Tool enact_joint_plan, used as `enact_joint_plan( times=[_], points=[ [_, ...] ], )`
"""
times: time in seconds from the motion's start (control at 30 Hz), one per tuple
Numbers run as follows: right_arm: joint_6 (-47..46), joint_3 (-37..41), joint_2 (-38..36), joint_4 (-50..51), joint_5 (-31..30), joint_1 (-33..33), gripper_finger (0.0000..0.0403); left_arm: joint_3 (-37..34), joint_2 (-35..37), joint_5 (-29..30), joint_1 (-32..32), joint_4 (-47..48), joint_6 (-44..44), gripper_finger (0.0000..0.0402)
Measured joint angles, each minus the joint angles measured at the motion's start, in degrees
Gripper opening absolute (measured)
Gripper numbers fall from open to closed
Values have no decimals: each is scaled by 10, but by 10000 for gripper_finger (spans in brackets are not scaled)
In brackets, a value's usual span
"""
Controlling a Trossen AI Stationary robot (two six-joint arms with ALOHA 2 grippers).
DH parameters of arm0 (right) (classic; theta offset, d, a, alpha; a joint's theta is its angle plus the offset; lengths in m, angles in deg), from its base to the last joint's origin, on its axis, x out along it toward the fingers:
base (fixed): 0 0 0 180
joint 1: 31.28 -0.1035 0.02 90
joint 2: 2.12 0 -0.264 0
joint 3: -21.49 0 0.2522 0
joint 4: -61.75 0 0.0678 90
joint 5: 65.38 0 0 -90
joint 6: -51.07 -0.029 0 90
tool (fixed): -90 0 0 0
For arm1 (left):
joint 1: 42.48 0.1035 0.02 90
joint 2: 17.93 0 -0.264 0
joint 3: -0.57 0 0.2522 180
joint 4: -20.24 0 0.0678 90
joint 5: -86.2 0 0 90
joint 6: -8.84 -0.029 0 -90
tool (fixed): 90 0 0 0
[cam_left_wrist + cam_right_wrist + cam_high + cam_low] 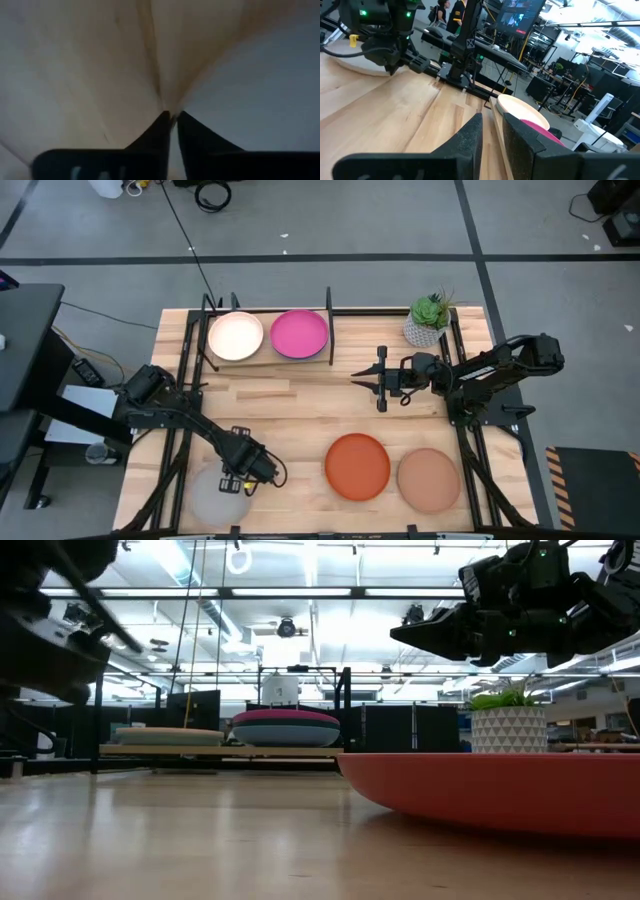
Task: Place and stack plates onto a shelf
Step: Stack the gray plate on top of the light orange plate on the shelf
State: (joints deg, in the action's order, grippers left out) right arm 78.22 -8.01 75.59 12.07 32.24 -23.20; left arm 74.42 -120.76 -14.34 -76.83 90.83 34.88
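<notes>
3 plates are seen along the table's near edge: a grey plate (218,496) at the left, an orange plate (357,466) towards the middle and a tan plate (428,478) just beside it on the right. The left gripper (236,481) is lowered onto the far rim of the grey plate; in the left wrist view its fingers (159,131) are drawn to a narrow gap, tips almost touching, low over the wood beside the grey surface, and whether the rim is pinched cannot be told. Farther back, the right gripper (362,383) is held above the bare middle of the table (300,405), pointing towards the left side, with its fingers (470,135) narrowly parted and nothing between them. At the far edge the shelf (268,358) is found, left of centre, and 2 stacks are carried on it: a cream plate (236,336) tops the left one and a pink plate (299,333) the right one. In the low view a dark teal plate (286,720) and a lighter one are seen under the pink. A small potted plant (429,320) is set at the far right, apart from the shelf.
</notes>
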Motion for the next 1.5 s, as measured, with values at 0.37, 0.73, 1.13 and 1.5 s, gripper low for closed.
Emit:
enact_joint_plan(
  times=[0.37,0.73,1.13,1.5],
  points=[
    [0,0,0,-3,0,0,81,2,6,21,26,41,-19,8],
    [-1,0,0,1,-3,0,81,3,55,161,140,95,-65,9],
    [0,0,0,6,-4,8,81,3,51,237,279,33,-138,42],
    [-1,0,0,7,-4,10,81,39,51,97,298,15,-32,134]
  ],
)
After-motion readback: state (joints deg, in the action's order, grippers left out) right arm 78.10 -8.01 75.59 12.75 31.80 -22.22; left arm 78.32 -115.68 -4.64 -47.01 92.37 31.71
